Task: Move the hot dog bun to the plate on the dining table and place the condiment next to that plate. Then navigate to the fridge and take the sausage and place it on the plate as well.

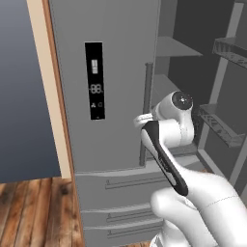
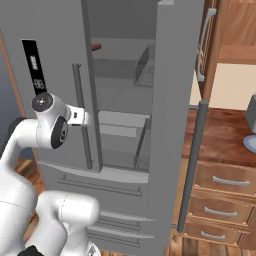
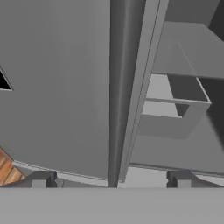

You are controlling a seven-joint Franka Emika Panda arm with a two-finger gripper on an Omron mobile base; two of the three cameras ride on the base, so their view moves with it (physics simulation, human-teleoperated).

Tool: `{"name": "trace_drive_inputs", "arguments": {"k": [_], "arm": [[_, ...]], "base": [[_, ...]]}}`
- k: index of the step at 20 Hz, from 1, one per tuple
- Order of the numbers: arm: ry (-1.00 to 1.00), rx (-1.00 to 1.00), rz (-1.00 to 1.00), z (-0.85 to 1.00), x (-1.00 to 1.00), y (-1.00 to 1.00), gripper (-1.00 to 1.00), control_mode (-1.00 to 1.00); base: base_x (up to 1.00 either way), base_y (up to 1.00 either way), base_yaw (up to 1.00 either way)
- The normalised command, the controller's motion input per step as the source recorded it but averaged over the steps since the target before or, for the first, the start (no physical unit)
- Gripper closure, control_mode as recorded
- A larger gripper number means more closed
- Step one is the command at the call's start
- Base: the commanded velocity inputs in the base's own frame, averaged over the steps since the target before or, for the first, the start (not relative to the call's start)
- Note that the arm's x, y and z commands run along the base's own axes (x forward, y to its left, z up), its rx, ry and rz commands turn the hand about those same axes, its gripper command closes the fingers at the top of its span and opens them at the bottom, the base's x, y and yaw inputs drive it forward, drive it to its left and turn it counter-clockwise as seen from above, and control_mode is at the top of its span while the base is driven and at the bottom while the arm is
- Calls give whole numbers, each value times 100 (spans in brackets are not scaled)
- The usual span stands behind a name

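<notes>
Sausage [image 2: 96,47] on top fridge [image 2: 120,125] shelf, well above open hand [image 3: 111,179].

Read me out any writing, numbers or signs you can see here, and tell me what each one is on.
"88": pale digits on the black display panel of the fridge door, left base view.
Above the digits, a pale block symbol: unreadable.
Below the digits, two small icons: too small to read.
Same panel, right base view: blurred.
</notes>
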Motion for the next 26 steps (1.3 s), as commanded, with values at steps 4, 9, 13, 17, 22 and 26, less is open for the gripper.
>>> {"name": "trace_drive_inputs", "arguments": {"k": [4,9,13,17,22,26], "arm": [[-5,3,0,-17,43,0,-100,-100],[-9,9,0,-11,37,0,-100,-100],[-9,11,0,-12,51,0,-100,-100],[-5,4,-4,-14,58,0,-100,-100],[0,0,-8,-7,68,8,-100,-100],[0,-3,-8,-1,43,34,100,-100]], "base": [[0,0,0],[0,0,0],[0,0,0],[0,0,0],[0,0,0],[0,0,0]]}}
